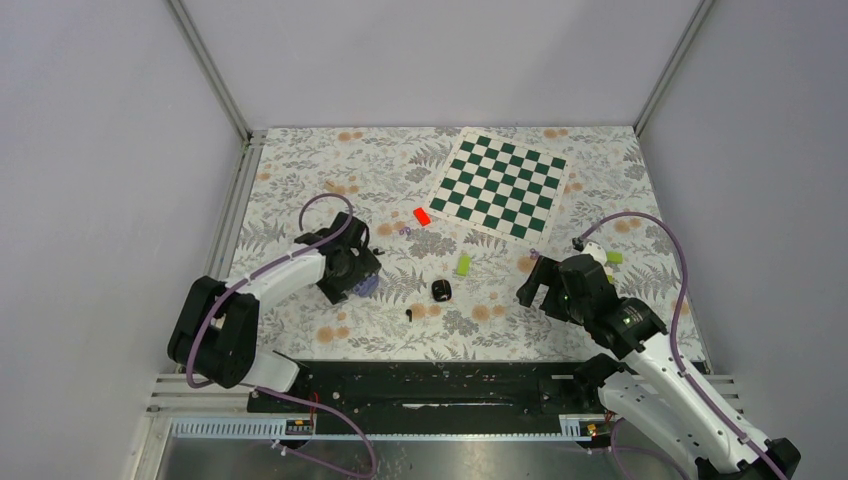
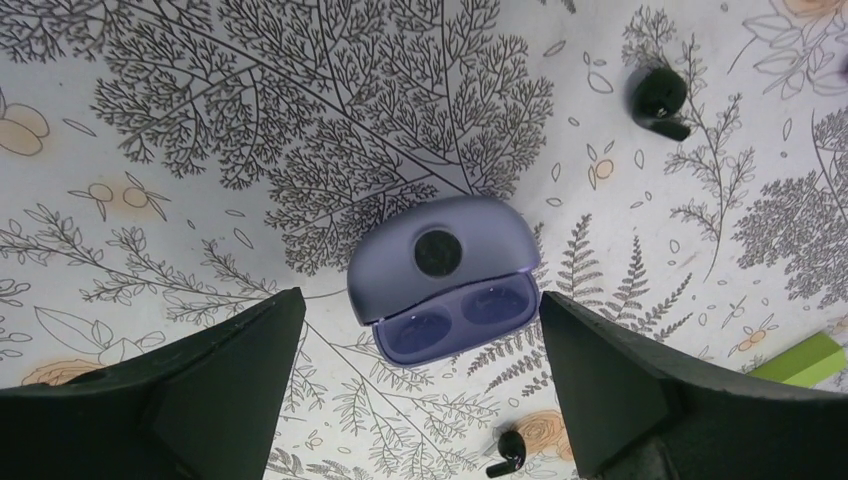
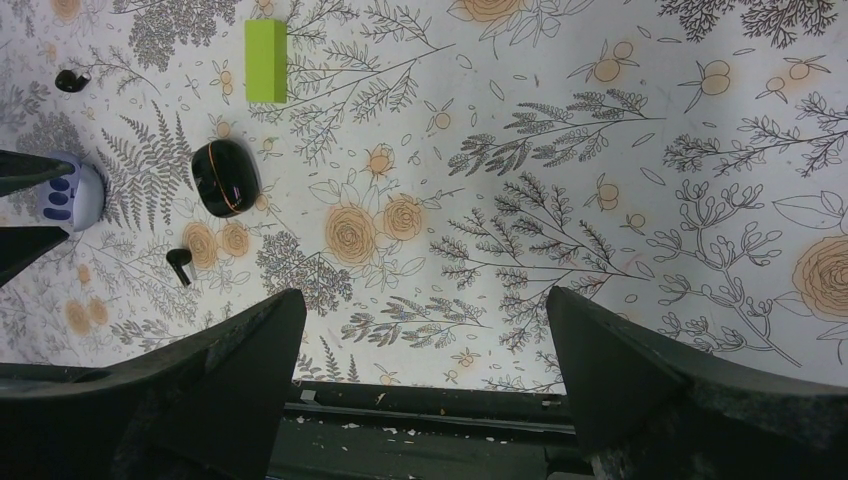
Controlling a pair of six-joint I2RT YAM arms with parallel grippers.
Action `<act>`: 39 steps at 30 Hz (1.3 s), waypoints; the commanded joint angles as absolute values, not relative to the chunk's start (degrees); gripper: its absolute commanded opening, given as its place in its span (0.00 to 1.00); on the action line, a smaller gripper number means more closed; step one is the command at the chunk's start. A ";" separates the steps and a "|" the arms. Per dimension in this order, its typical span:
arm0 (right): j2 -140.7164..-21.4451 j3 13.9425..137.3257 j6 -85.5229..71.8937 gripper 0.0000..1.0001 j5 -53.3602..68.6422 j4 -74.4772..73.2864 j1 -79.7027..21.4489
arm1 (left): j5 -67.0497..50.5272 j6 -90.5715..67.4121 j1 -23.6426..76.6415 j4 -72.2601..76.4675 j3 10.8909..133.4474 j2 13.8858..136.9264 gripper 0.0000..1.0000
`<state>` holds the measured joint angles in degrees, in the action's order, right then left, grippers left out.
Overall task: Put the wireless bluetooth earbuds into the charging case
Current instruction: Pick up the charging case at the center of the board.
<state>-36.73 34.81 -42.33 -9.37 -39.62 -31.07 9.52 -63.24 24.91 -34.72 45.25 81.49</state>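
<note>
Top view: the left gripper hangs over the open lilac charging case, which lies on the worktop. The first earbud lies near the charging case, beside a closed black pebble-shaped case. The right gripper stands well apart.

Left wrist view: the left gripper is spread either side of the charging case, not pinching it. Both sockets are empty. A second earbud lies beyond.

Right wrist view: the right gripper is spread, with nothing between its fingers.

lilac case partly hidden under left hand.
</note>
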 commanded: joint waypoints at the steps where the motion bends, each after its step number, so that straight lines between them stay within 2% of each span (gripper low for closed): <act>1: -36.20 34.58 -42.83 0.99 -10.06 -40.14 -30.93 | 9.27 -63.93 23.22 -31.51 45.94 81.83 0.89; 11: -34.81 34.51 -43.15 0.99 -10.43 -39.73 -30.89 | 5.10 -64.44 20.80 -27.47 44.97 84.28 0.90; 22: -36.89 34.12 -43.60 0.99 -9.47 -38.91 -30.87 | 7.27 -65.27 20.81 -31.71 45.89 85.85 0.80; 31: -36.54 34.33 -43.53 0.99 -9.83 -39.29 -30.93 | 6.97 -65.16 20.83 -32.80 47.02 85.07 0.59; 39: -38.43 35.70 -43.96 0.99 -9.12 -38.50 -30.92 | 3.58 -64.24 20.79 -34.45 47.79 80.90 0.52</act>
